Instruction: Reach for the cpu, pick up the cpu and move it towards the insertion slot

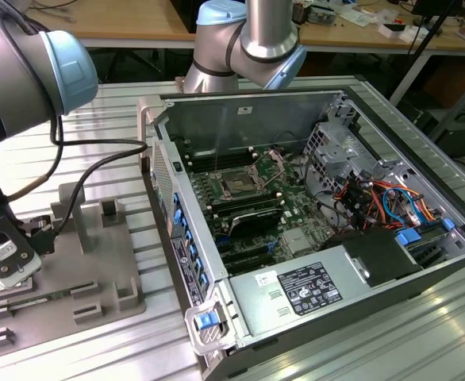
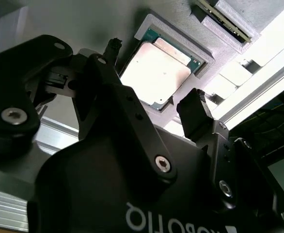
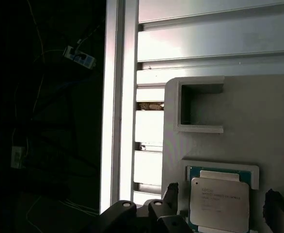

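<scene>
I am working the reach step. The gripper (image 2: pixel 154 76) is hovering over the grey fixture plate (image 1: pixel 97 262), where the cpu (image 2: pixel 157 68) is lying flat in its recess, framed between the fingers (image 2: pixel 194 109) and not yet gripped. The jaws are standing wide open, holding nothing. The insertion slot (image 1: pixel 239 184) is sitting well apart, inside the open computer case (image 1: pixel 240 119). In my judgement, the grasp is calling for a level descent with fingers squared to the chip's edges.
</scene>
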`<action>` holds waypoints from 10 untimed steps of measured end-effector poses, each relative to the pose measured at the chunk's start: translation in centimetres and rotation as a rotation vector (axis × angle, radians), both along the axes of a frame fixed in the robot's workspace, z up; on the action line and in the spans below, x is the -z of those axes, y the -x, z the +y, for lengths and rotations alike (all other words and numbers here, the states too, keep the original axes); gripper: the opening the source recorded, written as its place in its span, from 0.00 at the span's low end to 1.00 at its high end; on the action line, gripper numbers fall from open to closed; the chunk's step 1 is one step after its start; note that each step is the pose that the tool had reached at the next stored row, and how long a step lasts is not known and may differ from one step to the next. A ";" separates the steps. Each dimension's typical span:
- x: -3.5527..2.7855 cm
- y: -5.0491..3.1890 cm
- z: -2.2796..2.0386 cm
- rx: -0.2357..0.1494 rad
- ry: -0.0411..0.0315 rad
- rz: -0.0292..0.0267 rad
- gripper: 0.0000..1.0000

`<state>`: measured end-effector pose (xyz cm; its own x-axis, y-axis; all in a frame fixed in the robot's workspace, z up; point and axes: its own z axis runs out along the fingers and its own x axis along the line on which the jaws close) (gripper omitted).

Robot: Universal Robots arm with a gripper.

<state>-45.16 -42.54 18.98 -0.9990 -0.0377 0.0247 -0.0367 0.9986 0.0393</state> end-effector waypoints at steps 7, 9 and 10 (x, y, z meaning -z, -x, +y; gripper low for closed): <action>0.40 0.05 -0.02 0.008 0.0004 0.0008 0.75; 0.40 0.09 -0.05 0.011 0.0006 0.0011 0.75; 0.41 0.11 -0.06 0.012 0.0006 0.0010 0.75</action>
